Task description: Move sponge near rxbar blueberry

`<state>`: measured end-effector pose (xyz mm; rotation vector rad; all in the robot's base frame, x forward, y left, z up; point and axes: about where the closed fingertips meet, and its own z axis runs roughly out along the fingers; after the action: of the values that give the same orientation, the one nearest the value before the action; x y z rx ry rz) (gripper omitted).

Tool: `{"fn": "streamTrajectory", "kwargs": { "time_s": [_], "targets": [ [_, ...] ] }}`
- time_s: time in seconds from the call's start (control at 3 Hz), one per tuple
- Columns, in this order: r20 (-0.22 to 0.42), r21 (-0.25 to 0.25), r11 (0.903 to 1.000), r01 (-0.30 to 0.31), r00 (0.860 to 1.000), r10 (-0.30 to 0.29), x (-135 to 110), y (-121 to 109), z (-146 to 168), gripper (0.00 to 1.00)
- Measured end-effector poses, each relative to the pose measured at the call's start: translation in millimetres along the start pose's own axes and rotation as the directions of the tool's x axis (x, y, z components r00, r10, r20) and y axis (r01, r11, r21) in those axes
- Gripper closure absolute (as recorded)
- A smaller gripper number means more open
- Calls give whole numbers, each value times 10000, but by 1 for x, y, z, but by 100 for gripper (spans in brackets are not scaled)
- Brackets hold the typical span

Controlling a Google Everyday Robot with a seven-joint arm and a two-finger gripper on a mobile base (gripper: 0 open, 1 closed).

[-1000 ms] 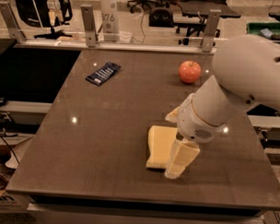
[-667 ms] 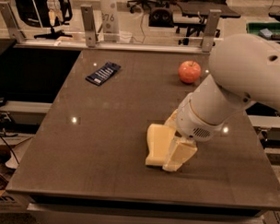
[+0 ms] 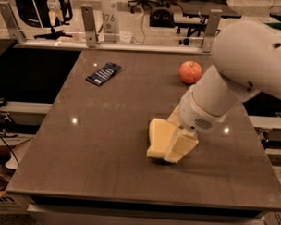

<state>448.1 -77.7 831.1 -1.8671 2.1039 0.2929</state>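
The gripper (image 3: 177,144) sits low at the sponge (image 3: 159,133), right of the tabletop's (image 3: 107,145) middle. The arm (image 3: 224,85) hides part of both, but the jaws grip the sponge. The rxbar blueberry (image 3: 103,73) lies well apart, far left, its lettering unreadable. An apple (image 3: 190,72) sits far right.

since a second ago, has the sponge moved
Yes. The sponge, held by the gripper at its right edge, has shifted slightly away from the near table edge, toward the apple.
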Motion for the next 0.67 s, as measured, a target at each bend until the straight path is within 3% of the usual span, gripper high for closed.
{"fn": "streamTrajectory", "kwargs": {
  "time_s": [0.33, 0.67],
  "targets": [
    [140, 222, 9997, -32, 9999, 29, -15, -20, -19, 100],
    [166, 703, 9975, -61, 9998, 49, -30, -41, -39, 100]
  ]
}}
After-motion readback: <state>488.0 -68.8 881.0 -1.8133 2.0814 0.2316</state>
